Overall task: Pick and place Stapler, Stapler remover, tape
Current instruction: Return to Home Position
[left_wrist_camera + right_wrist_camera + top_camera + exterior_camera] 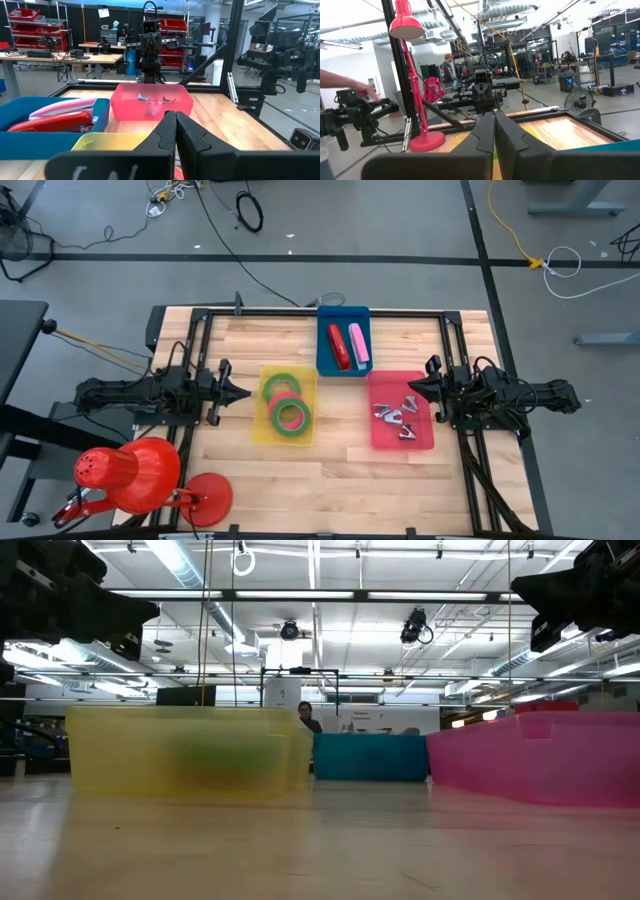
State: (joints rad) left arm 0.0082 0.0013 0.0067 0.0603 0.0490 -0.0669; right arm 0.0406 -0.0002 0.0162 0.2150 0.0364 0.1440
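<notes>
On tabletop (340, 465), sorted by kind: tapes (279, 417) in yellow bin (265, 436), staplers (340, 347) in blue bin (322, 340), removers (395, 415) in red bin (400, 443). Left claw (240, 392), right claw (413, 388) closed, empty, parked: nothing left.

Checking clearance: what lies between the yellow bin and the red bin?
Only bare tabletop separates the yellow bin and red bin, per the high view.

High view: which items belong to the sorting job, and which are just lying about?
Job: red stapler, pink stapler in blue bin; tape rolls in yellow bin; staple removers in red bin.
Lying about: red desk lamp, floor cables.
</notes>
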